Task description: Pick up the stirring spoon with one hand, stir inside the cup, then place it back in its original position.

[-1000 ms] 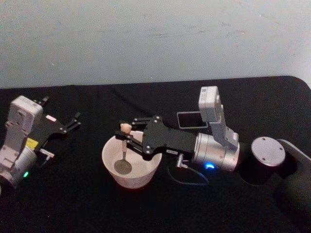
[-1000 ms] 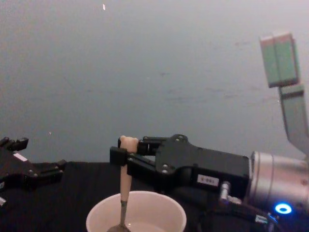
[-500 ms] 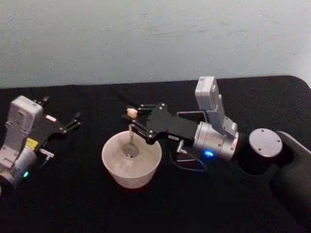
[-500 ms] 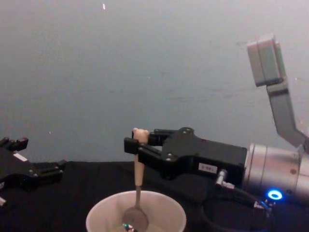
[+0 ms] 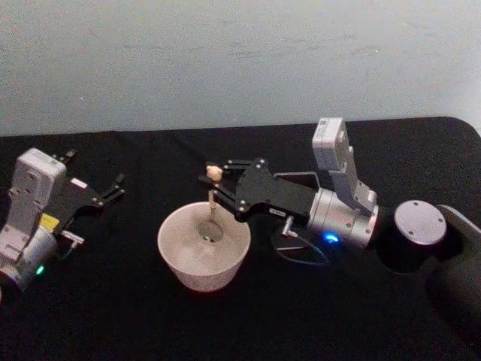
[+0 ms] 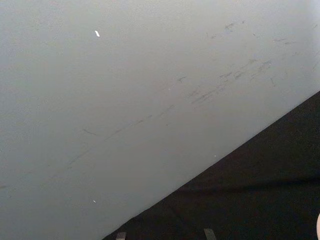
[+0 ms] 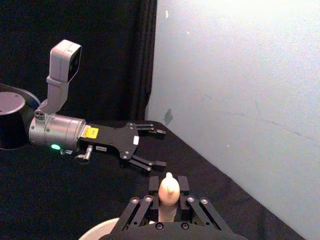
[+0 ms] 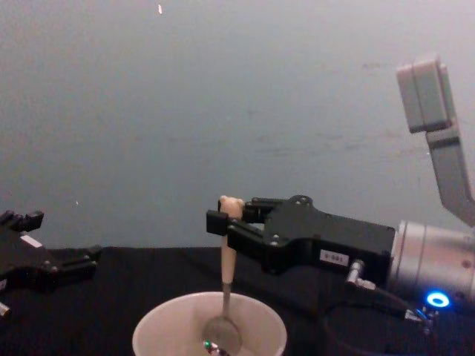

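The cream-white cup (image 5: 180,256) stands at the table's middle. My right gripper (image 5: 213,180) reaches in from the right above the cup's far rim, shut on the beige handle of the stirring spoon (image 5: 213,197). The spoon hangs upright, its bear-head knob above the fingers and its metal bowl (image 5: 210,229) down inside the cup. From the chest, the spoon (image 8: 225,256) drops from the right gripper (image 8: 221,221) into the cup (image 8: 159,326). The right wrist view shows the knob (image 7: 168,189) between the fingers. The dark grey holder (image 5: 295,177) is mostly hidden behind the right gripper's body.
My left gripper (image 5: 113,188) rests open at the table's left, well away from the cup, and appears farther off as the left gripper (image 7: 156,148) in the right wrist view. A pale wall stands behind the black table (image 5: 113,316). The right arm's round joint cap (image 5: 419,222) sits at the right.
My right gripper has carried the spoon from the cup's near-left side toward its far-right side, the bowl sweeping inside the cup. The left arm has not moved.
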Available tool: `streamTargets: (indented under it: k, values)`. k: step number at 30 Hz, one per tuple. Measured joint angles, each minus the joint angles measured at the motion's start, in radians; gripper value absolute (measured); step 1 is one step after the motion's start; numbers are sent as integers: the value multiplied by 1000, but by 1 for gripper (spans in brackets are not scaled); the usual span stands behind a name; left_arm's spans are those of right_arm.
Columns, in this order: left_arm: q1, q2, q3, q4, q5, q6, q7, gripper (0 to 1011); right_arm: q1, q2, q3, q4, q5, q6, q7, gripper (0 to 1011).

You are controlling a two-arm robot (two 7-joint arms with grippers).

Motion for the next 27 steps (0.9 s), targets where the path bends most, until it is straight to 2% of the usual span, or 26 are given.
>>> streamTargets:
  k: [4, 12, 18, 23, 27]
  values:
    - [0, 0, 0, 0, 0, 0, 0, 1001, -10, 10, 5, -14, 2, 5, 0, 212]
    - [0, 0, 0, 0, 0, 0, 0, 1001, -58, 57, 12, -91, 24, 26, 18, 212]
    - [0, 0, 0, 0, 0, 0, 0, 1001, -90, 87, -8, -148, 39, 41, 51, 212]
    - [0, 0, 0, 0, 0, 0, 0, 1001, -98, 92, -26, -165, 47, 49, 67, 212]
    - [0, 0, 0, 0, 0, 0, 0, 1001, -91, 79, -37, -162, 53, 49, 69, 213]
